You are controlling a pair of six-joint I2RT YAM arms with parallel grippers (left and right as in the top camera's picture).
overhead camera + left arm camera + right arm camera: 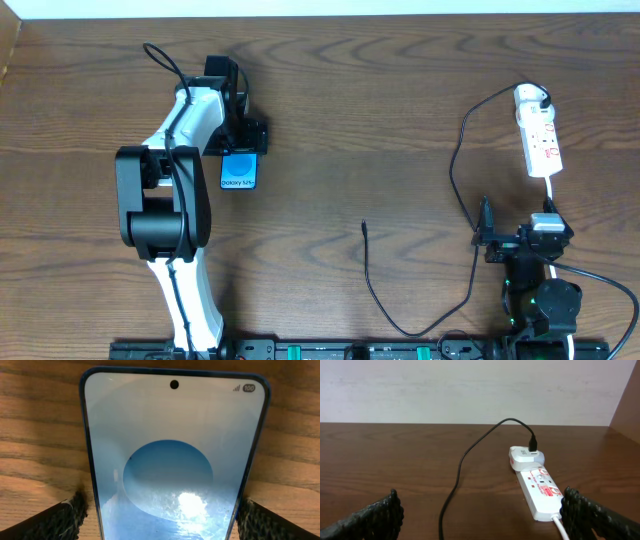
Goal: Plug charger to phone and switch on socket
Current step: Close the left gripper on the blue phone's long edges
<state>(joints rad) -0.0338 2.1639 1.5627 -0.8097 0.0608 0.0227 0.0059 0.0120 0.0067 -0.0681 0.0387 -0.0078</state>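
The phone (239, 172) lies flat on the wooden table, blue screen up, its far half hidden under my left gripper (243, 148). In the left wrist view the phone (172, 445) fills the frame. The left gripper (162, 525) is open and straddles it, one black finger (60, 520) on each side, apart from its edges. The white socket (540, 140) lies at the far right with the charger's white plug (525, 458) in its far end. The charger cable (460, 160) loops down the table to its free tip (364, 226). My right gripper (525, 235) stands open, low, near the socket's (540, 490) close end, holding nothing.
The socket's thick white cord (561, 527) runs from its near end past my right finger (595, 517). A loop of the black cable (420, 325) lies near the front edge. A pale wall (470, 390) stands behind the table.
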